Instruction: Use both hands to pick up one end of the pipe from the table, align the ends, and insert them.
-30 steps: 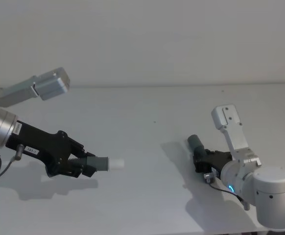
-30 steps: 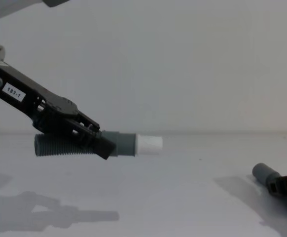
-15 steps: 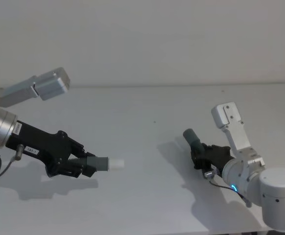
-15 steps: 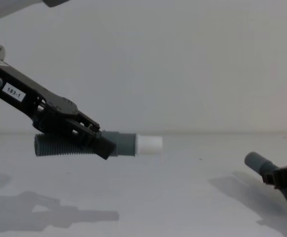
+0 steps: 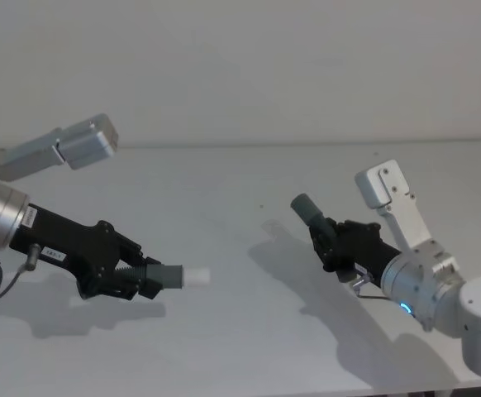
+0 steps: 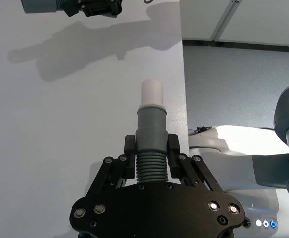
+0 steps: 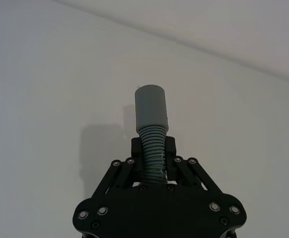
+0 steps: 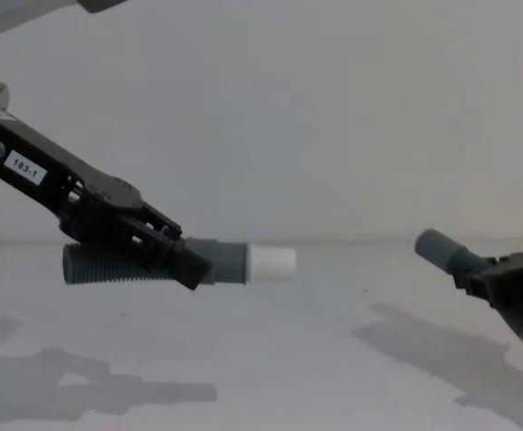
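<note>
Left claw (image 5: 145, 279) grips tip (image 5: 195, 275), right claw (image 5: 327, 240) socket (image 5: 305, 207), open table (image 5: 232, 215) between

Open air separates the narrow white tube tip (image 8: 271, 261) from the smooth grey socket mouth (image 8: 432, 244). The broad white table (image 8: 315, 377) beneath lies bare.

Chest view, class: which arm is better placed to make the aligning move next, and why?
Probably the right. The left black two-finger gripper holds its dark ribbed hose piece level, narrow white tube tip aimed across. The right black gripper tilts its grey socket mouth upward, apart, needing levelling.
</note>
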